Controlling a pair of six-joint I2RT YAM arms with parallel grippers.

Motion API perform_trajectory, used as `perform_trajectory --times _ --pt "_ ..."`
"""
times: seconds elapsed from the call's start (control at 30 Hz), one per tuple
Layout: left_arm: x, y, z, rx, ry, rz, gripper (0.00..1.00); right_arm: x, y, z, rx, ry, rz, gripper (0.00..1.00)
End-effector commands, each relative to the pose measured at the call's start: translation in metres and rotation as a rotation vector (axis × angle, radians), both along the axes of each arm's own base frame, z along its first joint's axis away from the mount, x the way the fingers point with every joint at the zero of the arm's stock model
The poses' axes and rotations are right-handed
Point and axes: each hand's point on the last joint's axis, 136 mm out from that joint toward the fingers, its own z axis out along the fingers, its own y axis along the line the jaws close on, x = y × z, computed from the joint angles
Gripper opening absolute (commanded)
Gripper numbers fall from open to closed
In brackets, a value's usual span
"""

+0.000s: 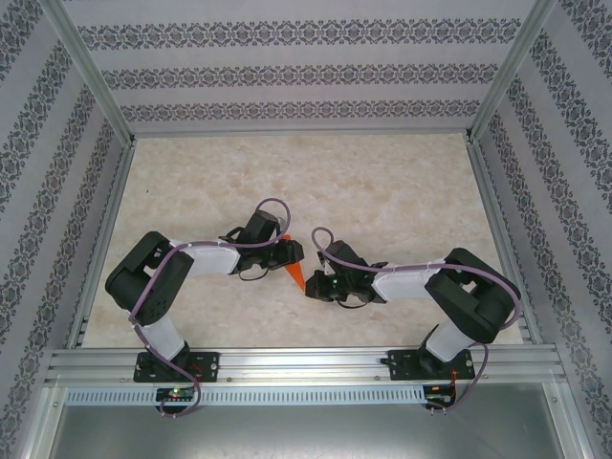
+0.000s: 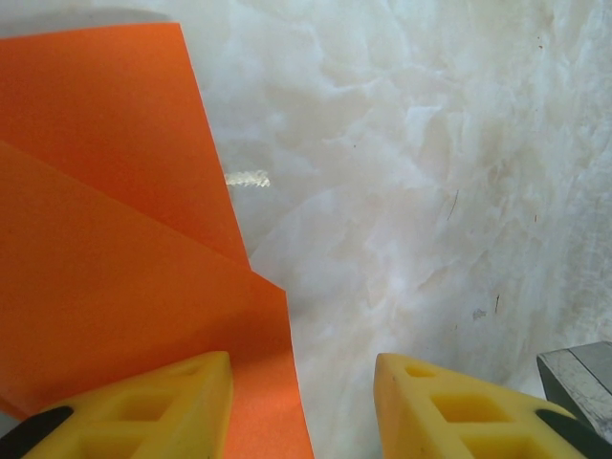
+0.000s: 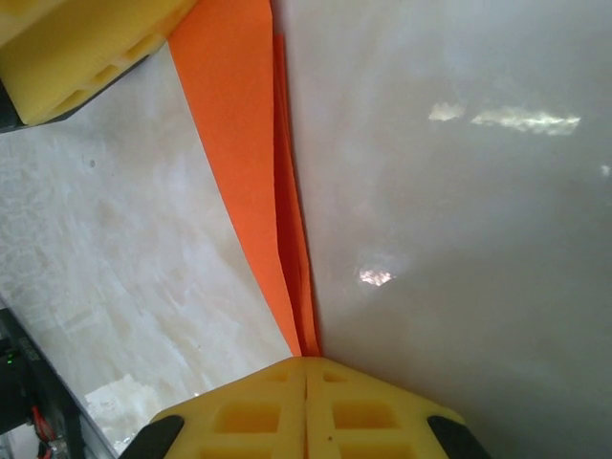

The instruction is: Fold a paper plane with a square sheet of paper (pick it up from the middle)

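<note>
The square sheet of paper is folded into a narrow, pointed orange dart, the paper plane (image 1: 295,273), lying on the marble table between my two grippers. My right gripper (image 3: 306,361) is shut on its pointed tip, and the layered folds (image 3: 253,163) run away from the pads. My left gripper (image 2: 301,368) is open over the wider end. Its left finger (image 2: 163,406) sits above the orange paper (image 2: 105,239) and its right finger (image 2: 449,406) above bare table. That right finger (image 3: 76,48) also appears at the top left of the right wrist view.
The marble tabletop (image 1: 382,182) stretches bare behind the arms, fenced by patterned walls and aluminium posts. A metal rail (image 1: 306,363) runs along the near edge by the arm bases. A grey metal part (image 2: 579,382) sits beside my left gripper.
</note>
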Motion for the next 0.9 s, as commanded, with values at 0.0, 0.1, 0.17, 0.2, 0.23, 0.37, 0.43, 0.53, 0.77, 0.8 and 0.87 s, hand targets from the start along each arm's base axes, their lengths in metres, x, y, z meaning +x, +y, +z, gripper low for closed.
perform_trajectory --times 0.0,0.1,0.17,0.2,0.23,0.37,0.43,0.53,0.77,0.8,0.87 --pt "-0.009 0.012 -0.022 0.071 0.060 -0.005 0.44 0.002 -0.011 0.007 -0.062 -0.036 -0.017 0.07" --pt "-0.008 0.011 -0.020 0.065 0.058 -0.004 0.44 0.017 0.009 0.042 0.042 -0.118 -0.010 0.07" --pt "-0.008 0.011 -0.020 0.065 0.059 -0.004 0.44 0.026 0.024 0.056 0.095 -0.150 -0.001 0.09" --pt "-0.009 0.010 -0.020 0.063 0.060 -0.006 0.45 0.030 0.029 0.059 0.113 -0.153 -0.004 0.09" --pt "-0.008 0.010 -0.020 0.062 0.061 -0.006 0.44 0.033 0.036 0.060 0.136 -0.156 -0.003 0.09" --pt "-0.008 0.010 -0.020 0.060 0.061 -0.007 0.44 0.046 0.045 0.045 0.132 -0.138 -0.030 0.09" --pt "-0.009 0.009 -0.019 0.058 0.062 -0.007 0.44 0.048 0.049 0.037 0.138 -0.122 -0.040 0.09" --pt "-0.009 0.009 -0.019 0.054 0.062 -0.010 0.45 0.049 0.042 0.017 0.085 -0.097 -0.066 0.08" --pt "-0.007 0.008 -0.015 0.052 0.047 -0.010 0.45 0.029 0.003 -0.030 -0.066 -0.014 -0.111 0.04" --pt "-0.006 0.008 -0.014 0.050 0.038 -0.014 0.45 0.025 -0.001 -0.034 -0.070 0.002 -0.113 0.03" --pt "-0.003 0.007 -0.009 0.043 0.016 -0.023 0.46 0.017 -0.006 -0.042 -0.079 0.031 -0.113 0.01"
